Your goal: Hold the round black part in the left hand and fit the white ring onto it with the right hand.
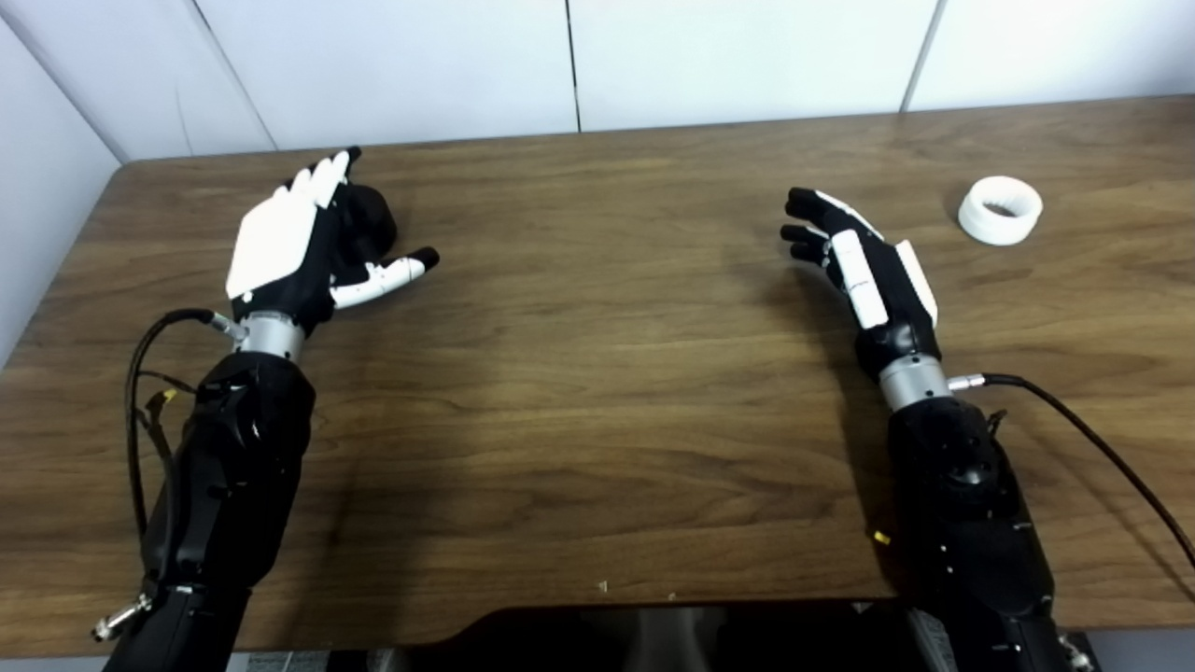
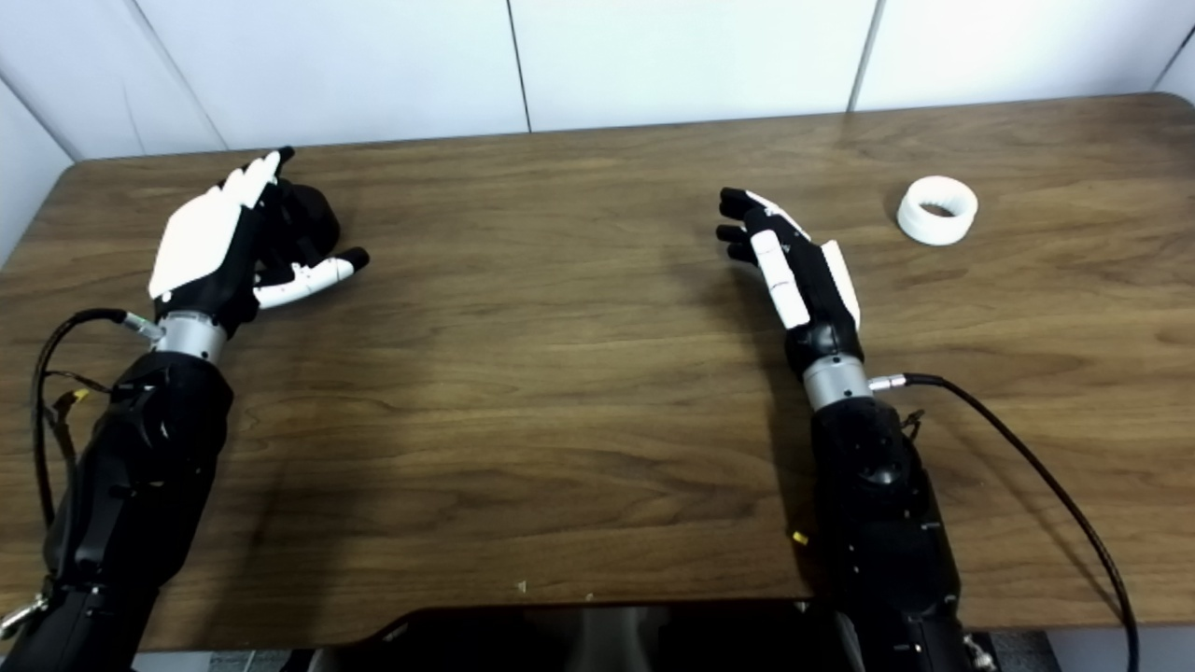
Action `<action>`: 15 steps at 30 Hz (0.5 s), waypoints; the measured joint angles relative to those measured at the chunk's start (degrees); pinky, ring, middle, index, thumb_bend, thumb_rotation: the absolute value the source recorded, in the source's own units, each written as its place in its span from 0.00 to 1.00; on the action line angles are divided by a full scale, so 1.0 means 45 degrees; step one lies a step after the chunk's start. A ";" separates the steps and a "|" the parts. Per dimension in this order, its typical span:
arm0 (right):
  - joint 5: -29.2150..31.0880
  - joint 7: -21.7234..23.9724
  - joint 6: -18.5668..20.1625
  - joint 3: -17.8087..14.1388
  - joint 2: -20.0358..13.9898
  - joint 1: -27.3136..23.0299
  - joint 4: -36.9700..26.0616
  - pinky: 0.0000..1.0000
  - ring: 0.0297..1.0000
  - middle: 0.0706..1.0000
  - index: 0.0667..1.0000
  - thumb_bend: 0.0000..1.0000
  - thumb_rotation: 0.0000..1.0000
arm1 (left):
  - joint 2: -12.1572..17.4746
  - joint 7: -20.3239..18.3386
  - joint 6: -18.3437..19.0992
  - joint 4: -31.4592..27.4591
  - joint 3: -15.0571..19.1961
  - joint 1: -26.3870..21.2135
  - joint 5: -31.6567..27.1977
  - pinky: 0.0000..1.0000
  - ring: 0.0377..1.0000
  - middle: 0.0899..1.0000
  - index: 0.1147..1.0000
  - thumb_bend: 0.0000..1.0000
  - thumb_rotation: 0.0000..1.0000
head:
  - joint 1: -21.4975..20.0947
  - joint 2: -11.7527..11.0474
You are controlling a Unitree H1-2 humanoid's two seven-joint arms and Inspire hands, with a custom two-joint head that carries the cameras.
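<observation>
Black round part (image 1: 369, 219) at table's 10 o'clock, beside left hand (image 1: 289, 245), fingers spread around it, grip not confirmed | white ring (image 1: 1000, 210) at 2 o'clock, apart from right hand (image 1: 864, 261), fingers loosely curled, empty | step: reach | next: close left, move right to ring | wood table (image 1: 607, 392)

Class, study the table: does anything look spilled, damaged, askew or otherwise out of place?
Nothing stands out. The white ring sits flat on the wooden table, apart from the right robot hand. The left robot hand is cupped around the round black part.
</observation>
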 measured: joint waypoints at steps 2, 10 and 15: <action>-0.0005 -0.0002 0.0000 -0.0001 -0.0010 -0.0004 0.0009 0.80 0.79 0.82 0.80 0.62 0.94 | 0.0102 0.0000 0.0134 0.0067 -0.0026 -0.0033 0.0199 1.00 1.00 1.00 1.00 0.86 0.71 | 0.0020 0.0000; 0.0013 0.0001 -0.0049 -0.0015 -0.0037 -0.0111 0.0159 0.80 0.79 0.83 0.79 0.63 0.94 | 0.0481 0.0013 0.0246 0.0839 0.0018 -0.0450 0.0324 1.00 1.00 1.00 1.00 0.95 0.73 | 0.0137 -0.0058; 0.0062 -0.0006 -0.0049 -0.0029 -0.0039 -0.0114 0.0166 0.79 0.78 0.82 0.79 0.63 0.95 | 0.0692 0.0009 0.0653 0.0927 -0.0012 -0.0483 0.0471 1.00 1.00 1.00 1.00 0.98 0.73 | 0.0137 -0.0059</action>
